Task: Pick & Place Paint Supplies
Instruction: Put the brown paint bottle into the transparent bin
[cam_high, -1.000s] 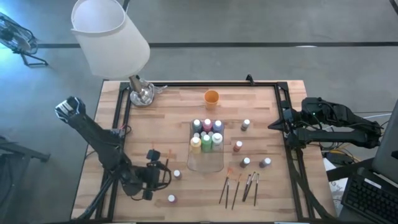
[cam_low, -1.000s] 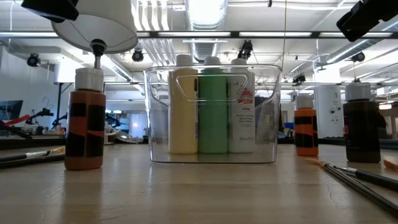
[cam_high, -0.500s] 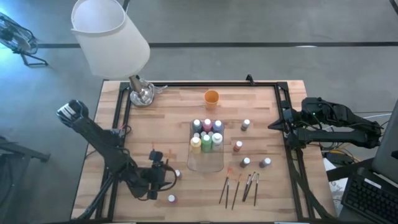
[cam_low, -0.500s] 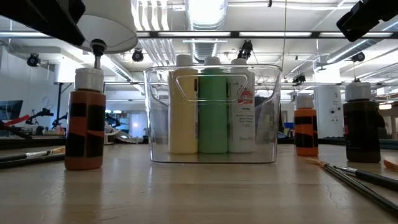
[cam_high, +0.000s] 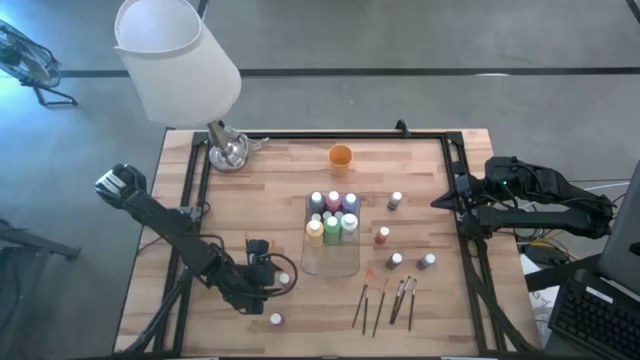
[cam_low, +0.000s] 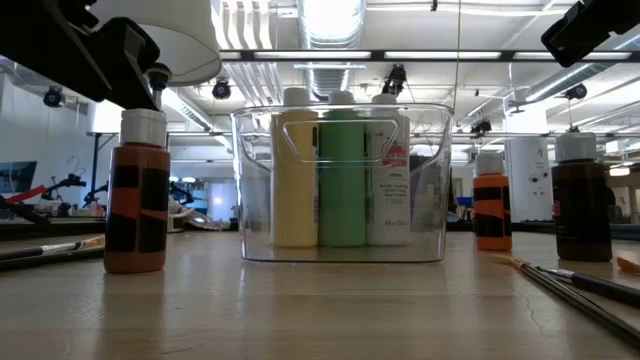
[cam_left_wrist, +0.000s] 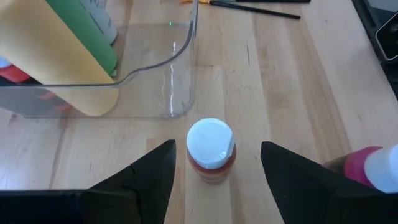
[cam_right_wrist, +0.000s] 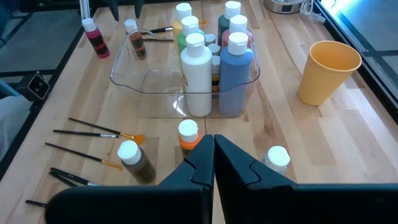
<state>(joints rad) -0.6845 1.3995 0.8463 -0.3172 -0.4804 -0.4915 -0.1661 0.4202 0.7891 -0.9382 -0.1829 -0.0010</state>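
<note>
A small brown-orange paint bottle with a white cap stands upright on the wood table, just left of the clear tray. My left gripper is open, with one finger on each side of the bottle and a gap to both. From above, the left gripper leaves the bottle's cap in sight. Several paint bottles stand in the tray's far half. A pink bottle stands near the front edge. Paintbrushes lie right of the tray's near end. My right gripper is shut and waits at the right edge.
Loose bottles stand right of the tray. An orange cup sits toward the far edge. A lamp with a white shade overhangs the far left corner. Bare wood lies left of the tray.
My left gripper has moved toward the table's right edge and down, rolling a little. Its open fingers have come around the small brown-orange bottle. The bottle has stayed where it was.
</note>
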